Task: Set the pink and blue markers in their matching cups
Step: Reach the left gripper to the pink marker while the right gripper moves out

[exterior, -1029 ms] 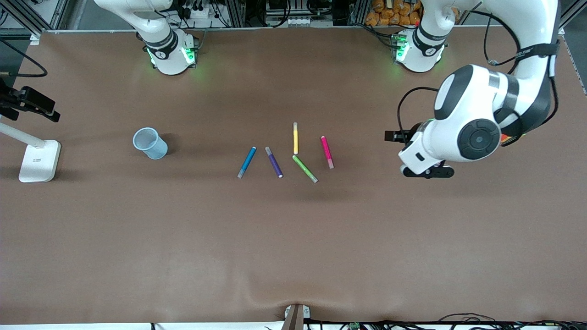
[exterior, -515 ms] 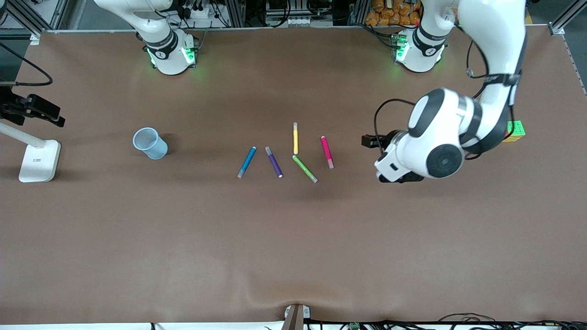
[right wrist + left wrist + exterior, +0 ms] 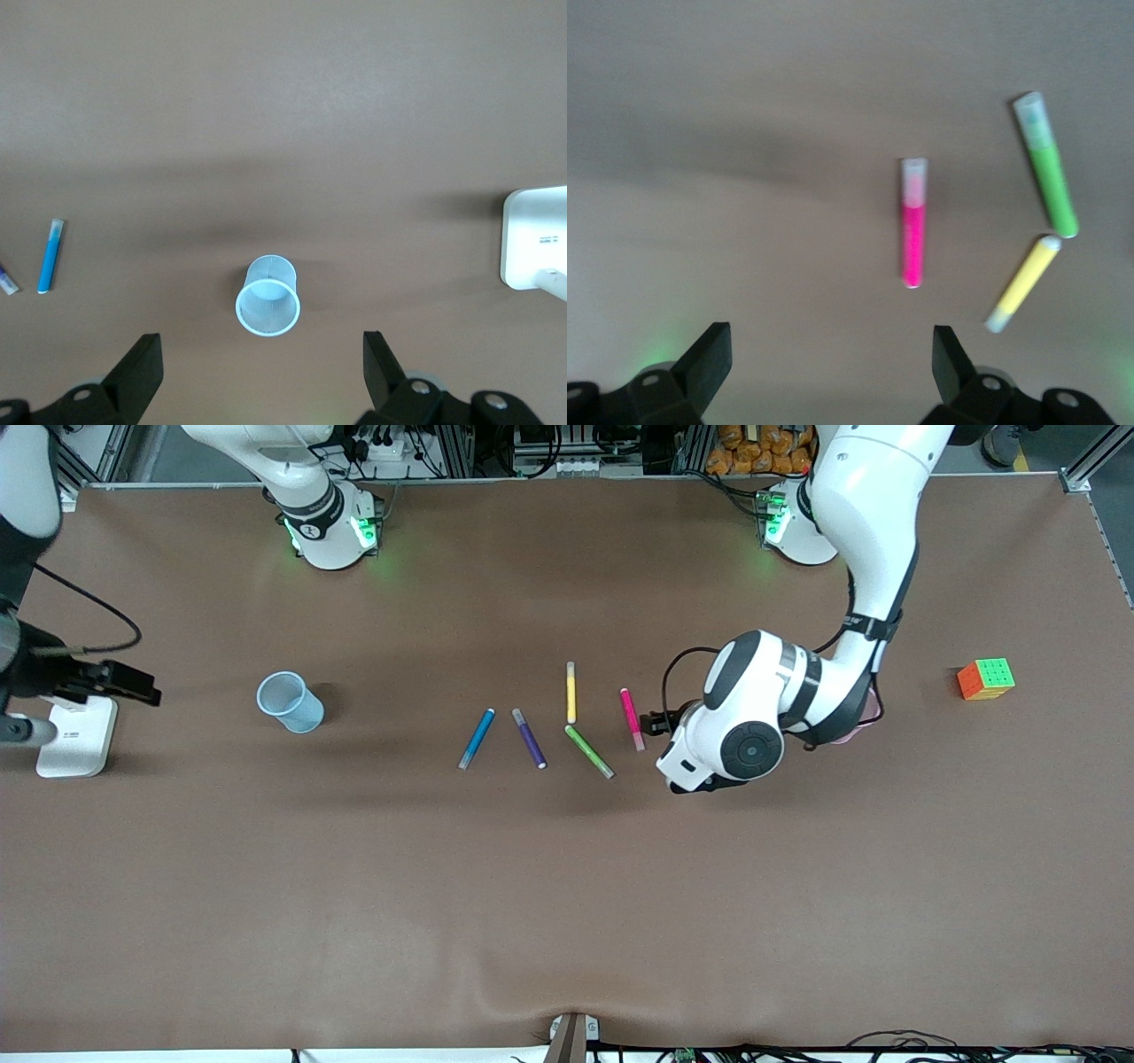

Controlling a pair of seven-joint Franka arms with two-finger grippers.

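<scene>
The pink marker (image 3: 632, 718) lies on the table among other pens, and the blue marker (image 3: 477, 738) lies nearer the right arm's end. The light blue cup (image 3: 290, 701) stands upright toward the right arm's end. A sliver of the pink cup (image 3: 866, 722) shows past the left arm, which hides the rest. My left gripper (image 3: 684, 766) hovers beside the pink marker, open and empty; in the left wrist view (image 3: 830, 354) the pink marker (image 3: 913, 230) lies just ahead of it. My right gripper (image 3: 263, 354) is open and empty, high over the table by the blue cup (image 3: 267, 307); the blue marker (image 3: 50, 256) shows too.
A purple pen (image 3: 529, 738), a yellow pen (image 3: 571, 692) and a green pen (image 3: 589, 751) lie between the two markers. A colour cube (image 3: 985, 678) sits toward the left arm's end. A white stand (image 3: 75, 735) is at the right arm's end.
My left arm has swung from the left arm's end of the table toward the pink marker, uncovering the cube. My right arm has come into the front view's edge.
</scene>
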